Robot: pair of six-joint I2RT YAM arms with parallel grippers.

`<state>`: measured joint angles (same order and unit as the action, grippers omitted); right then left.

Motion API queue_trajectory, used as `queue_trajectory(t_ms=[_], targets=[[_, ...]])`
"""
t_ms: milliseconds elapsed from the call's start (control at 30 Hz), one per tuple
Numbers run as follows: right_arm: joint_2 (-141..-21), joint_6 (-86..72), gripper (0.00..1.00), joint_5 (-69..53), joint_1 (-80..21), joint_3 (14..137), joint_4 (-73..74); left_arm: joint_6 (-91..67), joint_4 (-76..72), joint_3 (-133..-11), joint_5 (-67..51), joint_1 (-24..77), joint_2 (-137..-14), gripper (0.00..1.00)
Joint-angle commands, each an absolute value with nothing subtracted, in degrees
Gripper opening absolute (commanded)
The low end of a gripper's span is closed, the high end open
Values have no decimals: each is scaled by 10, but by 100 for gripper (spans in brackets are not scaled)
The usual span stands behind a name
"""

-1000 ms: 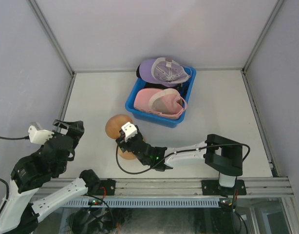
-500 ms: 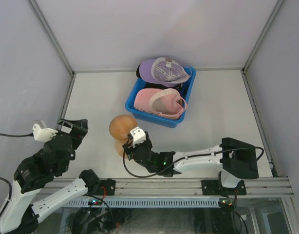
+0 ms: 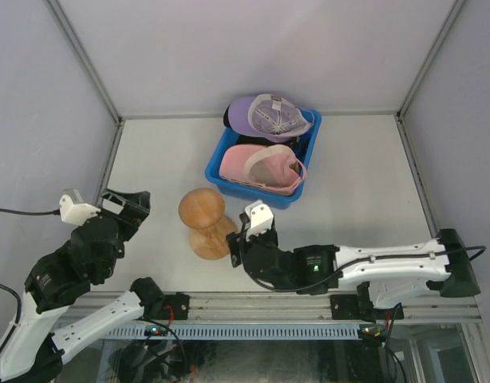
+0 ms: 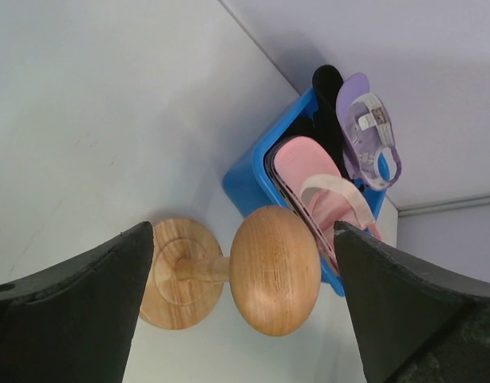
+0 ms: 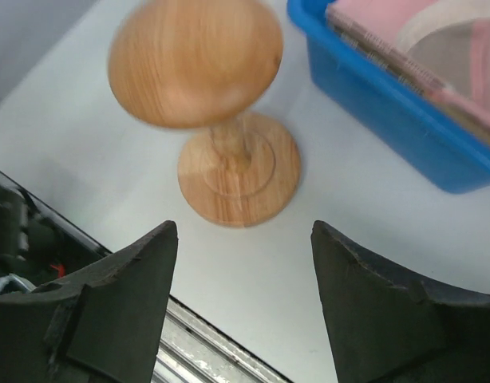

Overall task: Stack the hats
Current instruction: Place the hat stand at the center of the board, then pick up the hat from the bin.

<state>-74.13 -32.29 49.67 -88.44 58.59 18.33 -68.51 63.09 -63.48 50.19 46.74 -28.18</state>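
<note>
The hats lie in a blue bin (image 3: 215,169) at the back: a lavender hat (image 3: 269,116) upside down on top, a pink hat (image 3: 265,167) in front of it, and a black hat (image 3: 229,120) peeking out at the left. The left wrist view shows the pink hat (image 4: 309,171), the lavender hat (image 4: 365,128) and the black hat (image 4: 329,88). My left gripper (image 3: 125,209) (image 4: 243,231) hangs open and empty, left of the wooden stand. My right gripper (image 3: 243,239) (image 5: 243,227) is open and empty, just right of the stand's base.
A round wooden head-form stand (image 3: 203,215) (image 4: 273,267) (image 5: 193,60) stands upright between the two grippers, in front of the bin (image 5: 389,120). White walls enclose the table on three sides. A metal rail (image 3: 269,303) runs along the near edge.
My right gripper has let go of the wooden stand, opened wider and drawn back to the right. The stand has shifted slightly right. My left gripper has drifted a little to the right.
</note>
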Motion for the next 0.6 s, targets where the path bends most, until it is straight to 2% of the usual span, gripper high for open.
queue_trajectory(t_ms=[0,133,233,400,567], targets=[[-708,-316,67,546,-870,705,296,-652,614,-671,469,468,-292,97],[-738,-244,65,478,-764,824,338,-646,610,-669,440,468,-293,98],[-801,-212,63,360,-638,940,384,-639,600,-663,421,468,-300,98],[-1014,-122,62,225,-506,1180,454,-610,567,-671,417,468,-333,99],[-1239,-66,63,178,-439,1488,537,-572,552,-704,392,439,-389,100]])
